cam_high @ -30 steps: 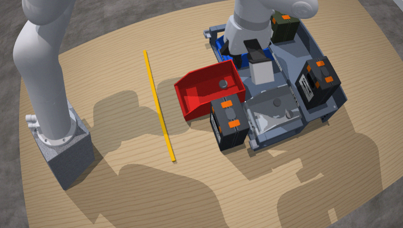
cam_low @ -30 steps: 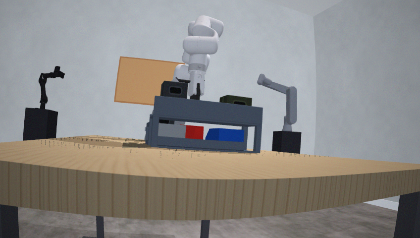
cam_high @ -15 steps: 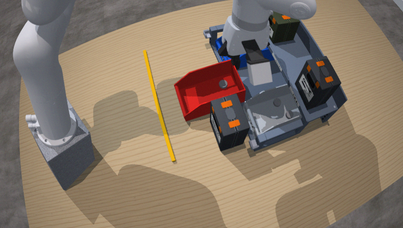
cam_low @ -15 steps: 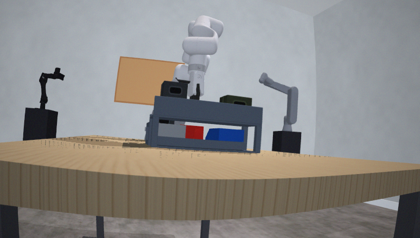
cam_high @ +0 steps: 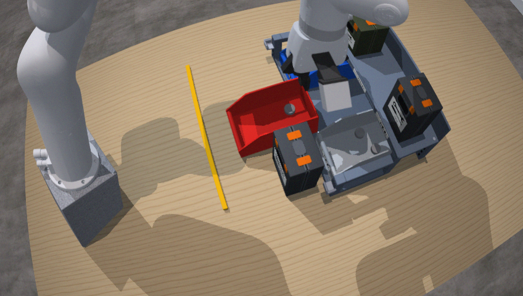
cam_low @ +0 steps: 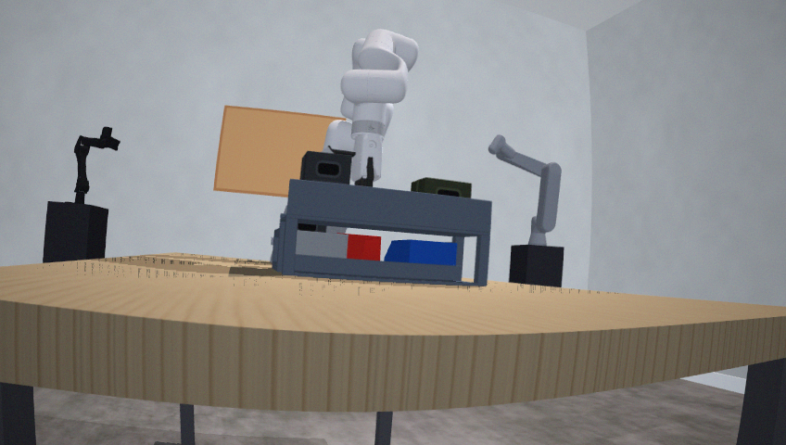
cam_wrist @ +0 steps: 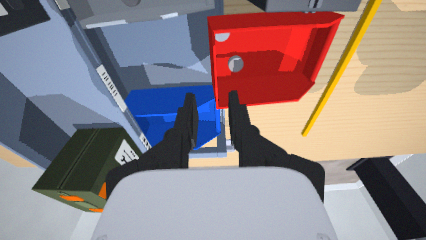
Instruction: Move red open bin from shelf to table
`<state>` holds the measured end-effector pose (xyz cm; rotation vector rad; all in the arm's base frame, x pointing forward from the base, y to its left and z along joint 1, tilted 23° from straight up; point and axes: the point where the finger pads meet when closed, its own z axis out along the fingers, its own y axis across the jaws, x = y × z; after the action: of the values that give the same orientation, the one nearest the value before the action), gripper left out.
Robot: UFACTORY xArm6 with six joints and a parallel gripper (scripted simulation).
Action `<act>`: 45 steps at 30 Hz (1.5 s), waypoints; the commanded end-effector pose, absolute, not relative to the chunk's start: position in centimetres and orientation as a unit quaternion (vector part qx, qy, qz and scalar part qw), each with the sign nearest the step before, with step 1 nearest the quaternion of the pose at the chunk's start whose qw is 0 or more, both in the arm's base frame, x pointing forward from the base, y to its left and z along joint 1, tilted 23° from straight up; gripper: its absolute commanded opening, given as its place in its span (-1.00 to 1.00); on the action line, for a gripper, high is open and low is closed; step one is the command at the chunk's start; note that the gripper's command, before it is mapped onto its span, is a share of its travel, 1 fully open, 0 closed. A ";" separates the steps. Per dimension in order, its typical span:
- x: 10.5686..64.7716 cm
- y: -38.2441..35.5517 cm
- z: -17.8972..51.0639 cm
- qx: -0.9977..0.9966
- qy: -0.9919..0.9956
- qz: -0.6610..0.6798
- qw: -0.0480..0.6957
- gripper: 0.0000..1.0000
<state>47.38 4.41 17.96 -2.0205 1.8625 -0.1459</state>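
Note:
The red open bin sticks out of the grey shelf towards the table's middle, open front away from the shelf, with a grey round part inside. In the wrist view the red bin lies just ahead of my fingers. My gripper points down over the bin's rear wall, one finger on each side of the wall's line, with a gap between the fingers and nothing held. It also shows in the top view and above the shelf top in the exterior view. Whether the fingertips touch the wall I cannot tell.
A blue bin and a grey bin flank the red one in the shelf. Two black cases and a green case stand on or by the shelf. A yellow bar lies on the table.

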 end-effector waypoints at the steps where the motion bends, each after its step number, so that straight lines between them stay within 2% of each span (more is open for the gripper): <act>1: 47.4 4.4 18.1 -0.720 0.664 -0.053 0.195 -0.35; 45: 47.9 4.8 16.1 -0.720 0.664 -0.053 0.195 -0.35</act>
<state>47.84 4.83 16.00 -2.0205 1.8625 -0.1459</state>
